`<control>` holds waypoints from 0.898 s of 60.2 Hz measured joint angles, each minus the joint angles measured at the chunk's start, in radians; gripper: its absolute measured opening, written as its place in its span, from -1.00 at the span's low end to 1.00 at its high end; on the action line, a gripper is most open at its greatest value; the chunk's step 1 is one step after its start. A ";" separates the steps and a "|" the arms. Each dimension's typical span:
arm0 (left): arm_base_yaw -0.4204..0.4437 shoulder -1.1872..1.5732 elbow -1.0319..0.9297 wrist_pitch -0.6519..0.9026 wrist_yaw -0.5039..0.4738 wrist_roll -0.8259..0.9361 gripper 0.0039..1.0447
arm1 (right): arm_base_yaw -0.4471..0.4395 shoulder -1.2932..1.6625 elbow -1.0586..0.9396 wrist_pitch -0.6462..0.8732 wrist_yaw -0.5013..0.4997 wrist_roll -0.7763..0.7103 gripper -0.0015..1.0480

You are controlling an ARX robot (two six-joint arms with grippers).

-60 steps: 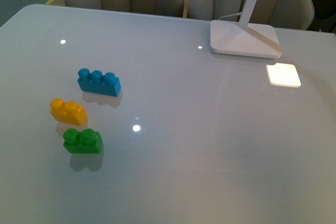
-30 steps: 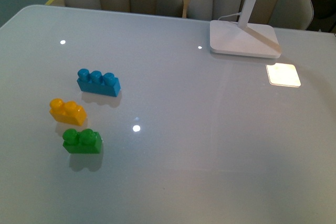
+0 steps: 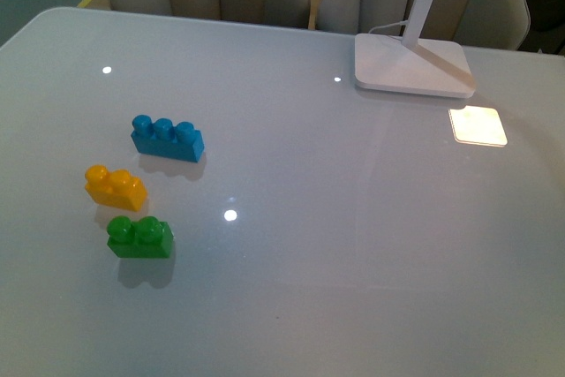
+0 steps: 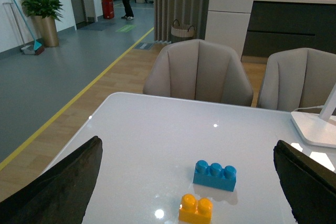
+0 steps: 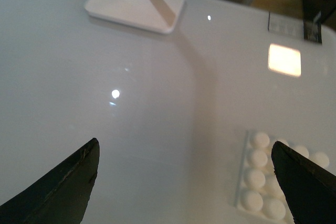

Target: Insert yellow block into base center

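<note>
**Yellow block untouched, both grippers wide open**

Over on the left, the left gripper hung with jaws spread wide, pointing out over the table, the yellow block low in its view. It didn't look lined up for a pick, I'd say. The block sat loose on the table between the blue brick and the green brick. Rightward, past the lamp foot, the right gripper gaped too, holding nothing, and the base lay flat just beside one finger.

Chunky matte black fingers on the left gripper, wedge-shaped, tapering to blunt points, kinda grainy surface. Same dark wedge look on the right gripper.
</note>
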 joint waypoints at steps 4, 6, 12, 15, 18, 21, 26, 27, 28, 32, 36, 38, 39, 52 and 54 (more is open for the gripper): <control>0.000 0.000 0.000 0.000 0.000 0.000 0.86 | -0.024 0.177 0.080 0.014 0.034 0.000 0.83; 0.000 0.000 0.000 0.000 0.000 0.000 0.86 | -0.034 0.256 0.119 0.015 0.048 0.002 0.83; 0.000 0.000 0.000 0.000 0.000 0.000 0.86 | -0.048 0.411 0.202 0.011 0.059 0.012 0.83; 0.000 0.000 0.000 0.000 0.000 0.000 0.86 | -0.049 0.488 0.249 0.009 0.068 0.019 0.83; 0.000 0.000 0.000 0.000 0.000 0.000 0.86 | -0.049 0.543 0.287 -0.003 0.076 0.024 0.83; 0.000 0.000 0.000 0.000 0.000 0.000 0.86 | -0.048 0.603 0.325 -0.004 0.084 0.025 0.83; 0.000 0.000 0.000 0.000 0.000 0.000 0.86 | -0.045 0.675 0.375 -0.005 0.108 0.027 0.83; 0.000 0.000 0.000 0.000 0.000 0.000 0.86 | -0.044 0.681 0.380 -0.006 0.108 0.027 0.83; 0.000 0.000 0.000 0.000 0.000 0.000 0.86 | -0.043 0.689 0.386 -0.008 0.108 0.028 0.83; 0.000 0.000 0.000 0.000 0.000 0.000 0.86 | -0.041 0.727 0.429 -0.030 0.108 0.037 0.83; 0.000 0.000 0.000 0.000 0.000 0.000 0.86 | -0.039 0.752 0.466 -0.045 0.108 0.043 0.83; 0.000 0.000 0.000 0.000 0.000 0.000 0.86 | -0.039 0.768 0.487 -0.045 0.114 0.049 0.83; 0.000 0.000 0.000 0.000 0.000 0.000 0.86 | -0.038 0.779 0.502 -0.046 0.121 0.054 0.83; 0.000 0.000 0.000 0.000 0.000 0.000 0.86 | -0.039 0.881 0.633 -0.079 0.171 0.084 0.83; 0.000 0.000 0.000 0.000 0.000 0.000 0.86 | -0.041 0.893 0.648 -0.083 0.175 0.087 0.83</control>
